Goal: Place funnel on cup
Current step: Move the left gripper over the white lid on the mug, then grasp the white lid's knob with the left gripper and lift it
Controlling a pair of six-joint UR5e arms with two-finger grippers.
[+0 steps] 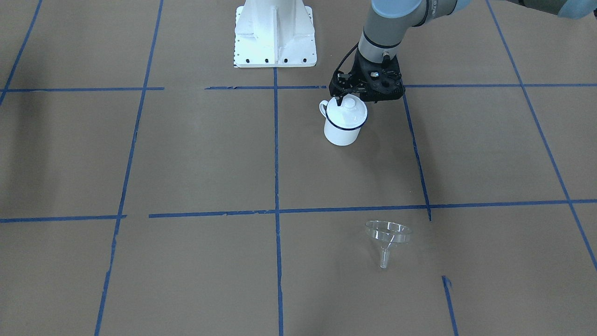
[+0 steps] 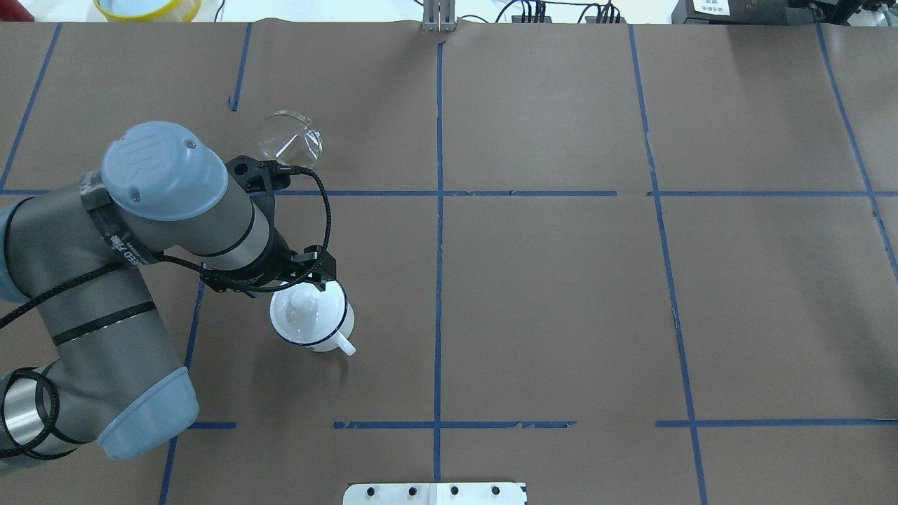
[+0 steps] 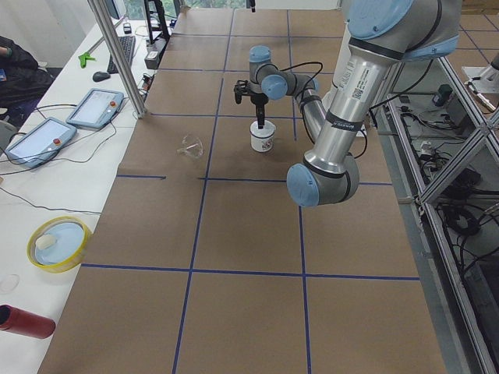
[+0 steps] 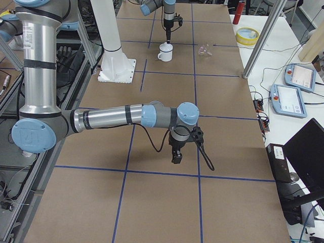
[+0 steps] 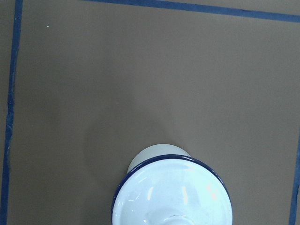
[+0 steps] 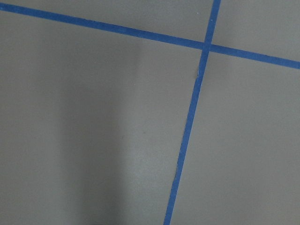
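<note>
Left gripper: over cup, lid on, upper centre; spread unclear | funnel: lying on tabletop, lower right, well apart, stem toward bottom edge | right gripper: farther off, spread unclear.

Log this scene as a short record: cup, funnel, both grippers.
cup: white mug, upright, knobbed lid on top
funnel: lying on its side on the table, apart from the cup, untouched
left gripper: directly over the lid; open or shut unclear
right gripper: far from both, over the table; state unclear
task: funnel not yet on cup
</note>
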